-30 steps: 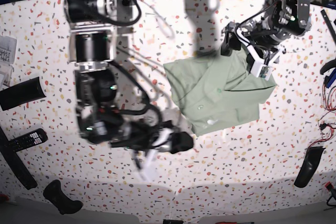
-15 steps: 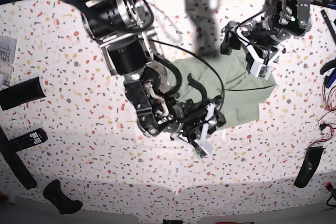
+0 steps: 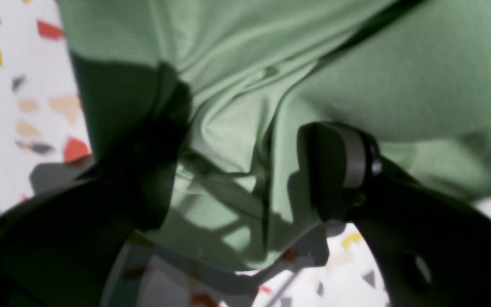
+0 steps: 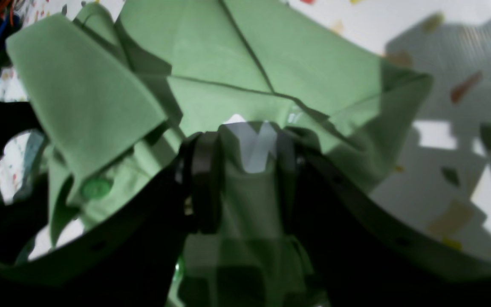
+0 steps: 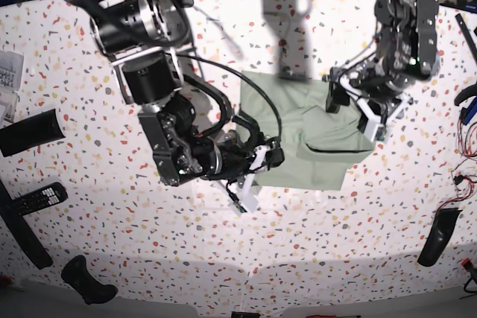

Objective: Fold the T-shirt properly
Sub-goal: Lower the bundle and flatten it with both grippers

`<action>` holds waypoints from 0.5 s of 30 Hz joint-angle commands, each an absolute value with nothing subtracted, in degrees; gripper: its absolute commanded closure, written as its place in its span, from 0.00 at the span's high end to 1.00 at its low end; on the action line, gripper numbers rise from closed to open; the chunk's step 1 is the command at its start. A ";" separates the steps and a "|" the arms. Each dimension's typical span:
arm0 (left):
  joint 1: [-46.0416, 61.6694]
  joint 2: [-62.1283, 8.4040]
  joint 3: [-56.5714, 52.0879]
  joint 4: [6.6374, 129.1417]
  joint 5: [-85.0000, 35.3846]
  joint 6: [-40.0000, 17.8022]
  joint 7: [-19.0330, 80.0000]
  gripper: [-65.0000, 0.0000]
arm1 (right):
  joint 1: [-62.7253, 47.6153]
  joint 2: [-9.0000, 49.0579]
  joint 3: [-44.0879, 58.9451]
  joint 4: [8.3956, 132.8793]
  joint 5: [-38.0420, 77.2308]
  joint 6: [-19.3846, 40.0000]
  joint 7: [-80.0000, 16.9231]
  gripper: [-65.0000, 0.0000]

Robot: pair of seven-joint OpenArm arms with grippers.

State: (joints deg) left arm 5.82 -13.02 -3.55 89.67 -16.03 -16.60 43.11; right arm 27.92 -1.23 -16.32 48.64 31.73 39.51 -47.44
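Bearing no readable print, the T-shirt point(image 5: 313, 139) shows one green button point(image 4: 96, 187).

The T-shirt point(image 5: 309, 139) lies on the bench point(image 5: 74, 65), a little right of centre in the base view. The right hand point(image 5: 257, 165) sits at the shirt's left edge, with cloth between its fingers point(image 4: 205, 179) in the wrist view. The left hand point(image 5: 358, 106) is over the shirt's right side; its fingers point(image 3: 335, 170) stand apart with cloth between them, though whether they touch it is hard to tell. A remote point(image 5: 33, 199) lies on the bench at far left, near the front edge and well apart from the shirt.
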 commanded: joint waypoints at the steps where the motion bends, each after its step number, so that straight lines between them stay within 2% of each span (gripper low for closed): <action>1: 4.29 -13.37 -3.73 90.19 -15.81 -16.23 42.46 0.69 | 28.71 -1.10 -16.16 50.28 33.23 40.00 -48.31 0.33; 8: -0.64 -13.39 -3.70 90.17 -9.54 -16.34 42.37 0.69 | 20.75 0.23 -16.14 61.84 35.99 40.00 -52.86 0.33; 15: -1.78 -13.34 -3.70 90.17 -10.98 -21.50 42.26 0.69 | 10.15 2.72 -16.14 79.77 39.92 40.00 -58.00 0.33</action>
State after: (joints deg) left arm -0.64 -13.02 -3.55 89.27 -10.48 -21.26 43.57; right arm 8.78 3.01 -16.29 78.87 38.54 39.53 -59.11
